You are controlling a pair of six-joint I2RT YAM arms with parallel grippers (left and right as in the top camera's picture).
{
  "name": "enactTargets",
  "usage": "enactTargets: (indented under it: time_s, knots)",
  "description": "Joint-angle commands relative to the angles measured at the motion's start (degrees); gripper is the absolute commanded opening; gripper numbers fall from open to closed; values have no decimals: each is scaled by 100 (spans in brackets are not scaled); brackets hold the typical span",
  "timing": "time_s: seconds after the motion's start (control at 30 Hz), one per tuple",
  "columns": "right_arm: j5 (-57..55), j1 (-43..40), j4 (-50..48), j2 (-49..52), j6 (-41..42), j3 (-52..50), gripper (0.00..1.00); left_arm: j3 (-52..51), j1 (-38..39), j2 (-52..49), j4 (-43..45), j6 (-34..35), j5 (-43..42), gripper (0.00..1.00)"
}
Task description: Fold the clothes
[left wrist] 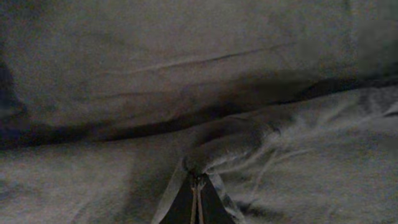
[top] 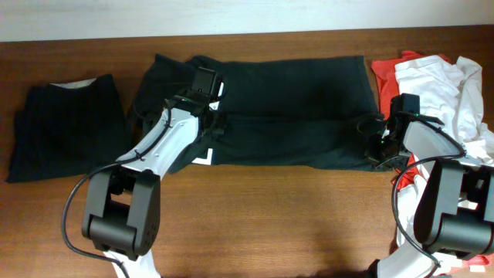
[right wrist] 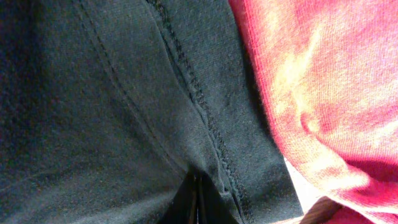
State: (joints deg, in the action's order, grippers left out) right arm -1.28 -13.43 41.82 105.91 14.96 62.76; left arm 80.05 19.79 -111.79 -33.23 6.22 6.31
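A large black T-shirt [top: 293, 100] lies spread across the middle of the table, its front part folded over. My left gripper [top: 212, 123] is shut on its cloth at the left side; in the left wrist view the fingers [left wrist: 198, 186] pinch a raised fold of black cloth [left wrist: 236, 140]. My right gripper [top: 376, 143] is shut on the shirt's right edge; the right wrist view shows the fingers [right wrist: 198, 193] closed on the black stitched hem [right wrist: 186, 81], beside the red shirt [right wrist: 311, 93].
Another black shirt [top: 65, 127] lies folded at the left. A red shirt [top: 390, 77] and a white one [top: 448, 85] lie heaped at the right edge. The wooden table [top: 278, 224] shows along the front.
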Motion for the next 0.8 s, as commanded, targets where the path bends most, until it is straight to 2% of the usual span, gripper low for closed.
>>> enactTargets:
  time_s: [0.0, 0.03, 0.1, 0.17, 0.2, 0.33, 0.5, 0.6, 0.77]
  knots:
    - [-393, -13, 81, 162, 57, -251, 4, 35, -20, -203, -22, -31, 109, 1]
    - [-391, -13, 83, 162, 57, -251, 4, 35, -20, -243, 4, -31, 114, 1]
    - [-391, -13, 83, 162, 57, -251, 4, 35, -20, -282, 72, -28, 125, 21]
    - [-391, -13, 83, 162, 57, -251, 4, 37, -20, -280, 90, -31, 127, 47]
    - [-393, -13, 83, 162, 57, -251, 4, 39, -33, -278, 81, -31, 125, 50]
    - [-391, -13, 83, 162, 55, -251, 4, 260, -269, -83, -302, -26, 122, 50]
    - [-391, -13, 90, 162, 55, -251, 5, 470, -1110, 372, -1521, 525, -282, 50]
    - [-391, -13, 92, 162, 55, -251, 4, 393, -1493, 350, -1993, 555, -496, 50]
    - [-389, -13, 116, 162, 55, -251, 4, -83, -1825, 348, -1567, 619, -546, 49]
